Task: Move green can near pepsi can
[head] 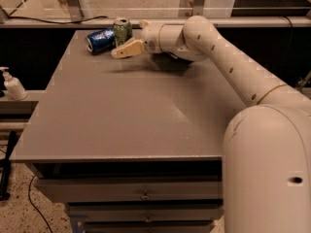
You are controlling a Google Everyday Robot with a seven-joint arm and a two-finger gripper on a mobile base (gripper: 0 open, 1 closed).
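In the camera view, a grey table [121,115] was shown from its near edge, with drawers [144,196] seen beneath it. The green can [122,31] was found upright at the far edge of the table, left of centre, its silver top turned upward. The pepsi can [100,40] was seen lying on its side just to the left of the green can, so close that it could not be told whether the two were touching.

The gripper [129,39] was held at the far edge of the table, reached in from the right and pointed left towards the green can. Its fingers [127,49] were seen spread apart, with nothing clamped between them. One pale finger was stretched out on the near side of the green can, low by its base, and the other was glimpsed on the far side, just right of the can's top. Contact between the near finger and the can could not be judged.

The white arm [233,67] was extended from the large rounded body [267,169] at the near right. A pump bottle [12,84] was seen on a ledge left of the table.
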